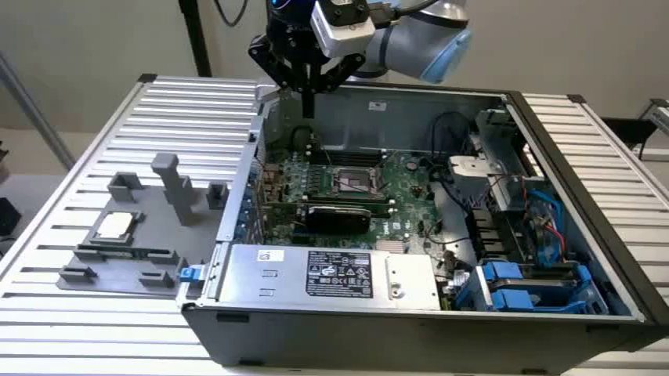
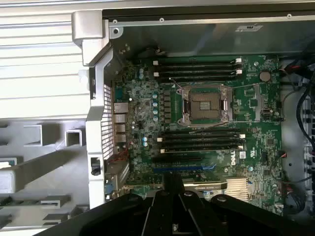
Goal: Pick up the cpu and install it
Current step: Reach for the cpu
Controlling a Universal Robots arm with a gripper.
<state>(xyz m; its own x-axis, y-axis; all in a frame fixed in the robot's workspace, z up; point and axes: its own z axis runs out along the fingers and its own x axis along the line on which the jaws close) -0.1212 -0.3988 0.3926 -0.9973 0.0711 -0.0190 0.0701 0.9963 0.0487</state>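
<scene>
The hand [image 1: 309, 108] is hanging closed and empty above the open computer case [image 1: 418, 235] while the cpu [image 1: 115, 225] is lying in a grey holder [image 1: 157, 258] by the tabletop's [image 1: 63, 329] edge on the exterior view's left (light, rigid, probably delicate underneath, best pinched by opposite rims).

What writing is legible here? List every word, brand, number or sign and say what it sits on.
"DELL": white logo on the green circuit board, turned sideways.
Black label on the silver power supply box: print and symbols too small to read.
White sticker on that box: too small to read.
Pale sticker on the case wall: blurred.
</scene>
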